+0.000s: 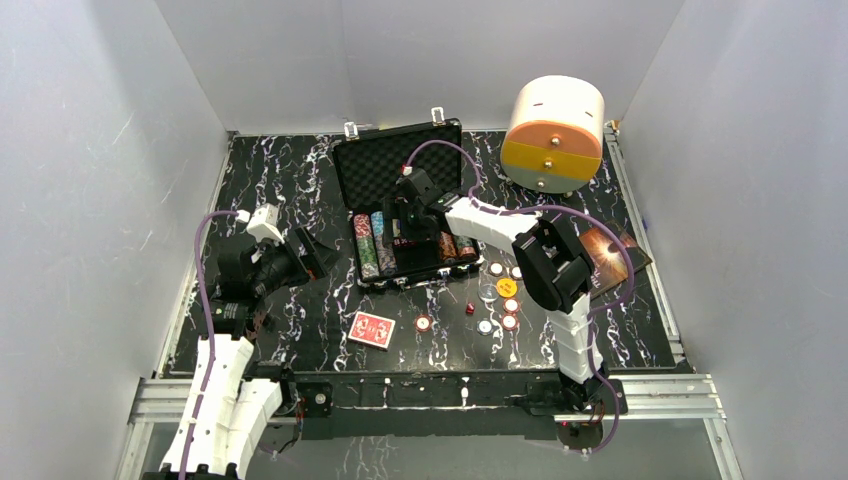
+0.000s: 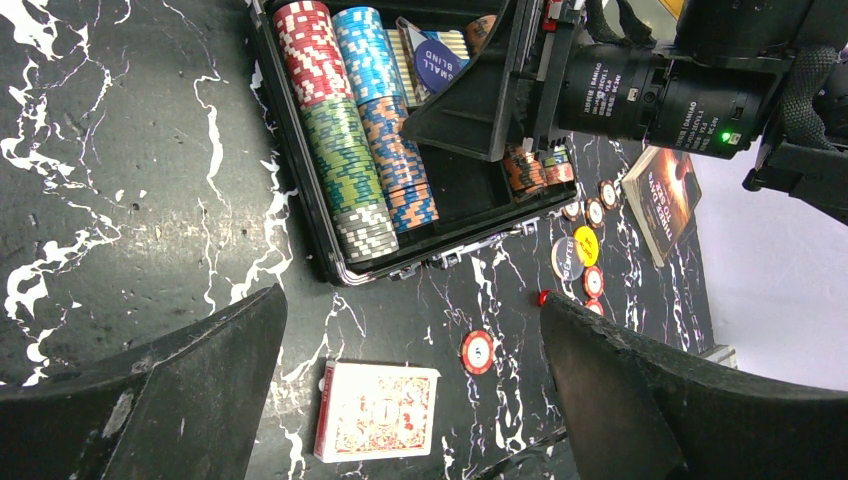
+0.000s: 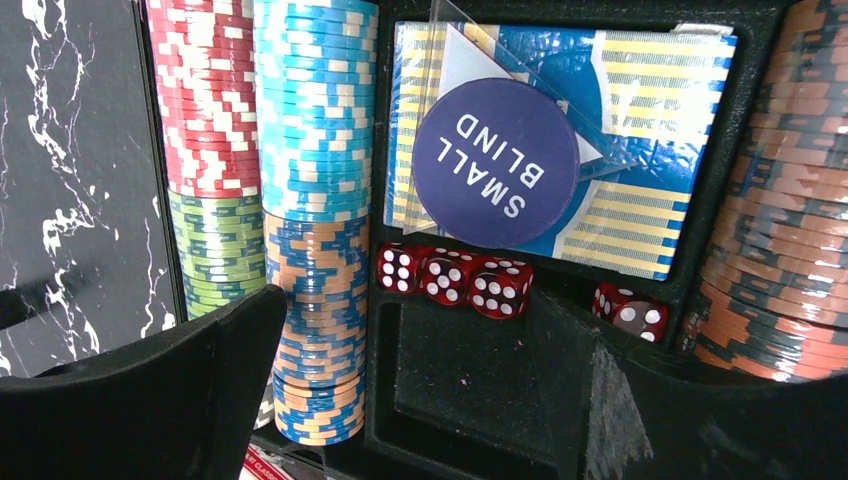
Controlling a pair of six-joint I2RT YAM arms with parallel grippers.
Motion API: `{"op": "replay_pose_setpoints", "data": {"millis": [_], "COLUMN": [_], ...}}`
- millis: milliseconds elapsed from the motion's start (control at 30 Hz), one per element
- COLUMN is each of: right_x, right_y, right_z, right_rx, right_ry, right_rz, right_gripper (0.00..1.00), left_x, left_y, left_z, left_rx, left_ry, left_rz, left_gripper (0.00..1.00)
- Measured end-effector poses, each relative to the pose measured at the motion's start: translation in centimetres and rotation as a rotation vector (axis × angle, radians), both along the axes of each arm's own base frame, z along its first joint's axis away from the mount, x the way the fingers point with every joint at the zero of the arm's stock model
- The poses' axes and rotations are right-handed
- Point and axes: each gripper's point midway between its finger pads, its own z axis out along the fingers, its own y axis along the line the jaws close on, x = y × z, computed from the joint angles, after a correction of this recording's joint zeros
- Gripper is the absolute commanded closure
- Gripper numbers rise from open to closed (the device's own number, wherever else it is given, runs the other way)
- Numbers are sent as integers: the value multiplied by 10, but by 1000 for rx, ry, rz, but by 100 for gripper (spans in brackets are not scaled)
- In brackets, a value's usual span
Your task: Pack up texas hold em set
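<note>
The black briefcase (image 1: pixel 392 160) lies open at the table's middle, with rows of striped poker chips (image 3: pixel 315 150) in its slots. A blue card pack (image 3: pixel 640 150) with a "SMALL BLIND" button (image 3: pixel 495 162) on it and several red dice (image 3: pixel 455 275) also sit inside. My right gripper (image 3: pixel 425 330) hangs open over an empty black compartment, holding nothing. My left gripper (image 2: pixel 412 300) is open above the table left of the case. The red-backed card deck (image 2: pixel 377 410) and one loose chip (image 2: pixel 477 351) lie below it. More loose chips (image 1: pixel 509 305), a yellow disc (image 1: pixel 506 287) and a red die (image 1: pixel 470 308) lie right of the case front.
A white-and-orange cylindrical drawer box (image 1: pixel 553 135) stands at the back right. A brown book (image 1: pixel 607 255) lies to the right, partly behind my right arm. Grey walls close in the table on three sides.
</note>
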Motion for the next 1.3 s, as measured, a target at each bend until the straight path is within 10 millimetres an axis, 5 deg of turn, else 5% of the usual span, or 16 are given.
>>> {"op": "replay_pose_setpoints", "data": {"millis": [467, 633, 833, 1000, 1167, 1300], "right_x": [9, 8, -9, -35, -77, -107], "right_y": [-10, -18, -47, -88, -140, -165], "right_z": [4, 13, 64, 81, 46, 24], "right_rx": [-41, -57, -46, -100, -253, -322], "right_ry": [-55, -76, -149, -164, -41, 62], "right_rz": [-41, -50, -68, -106, -158, -197], "right_gripper": [10, 28, 53, 51, 31, 29], "left_x": [0, 0, 0, 0, 0, 0], "left_y": [0, 1, 1, 1, 0, 0], "left_z": [0, 0, 0, 1, 0, 0], "left_rx": [1, 2, 2, 2, 1, 1], "left_ry": [0, 0, -1, -3, -3, -3], "left_rz": [3, 3, 3, 3, 3, 3], "left_gripper": [2, 2, 2, 2, 2, 2]}}
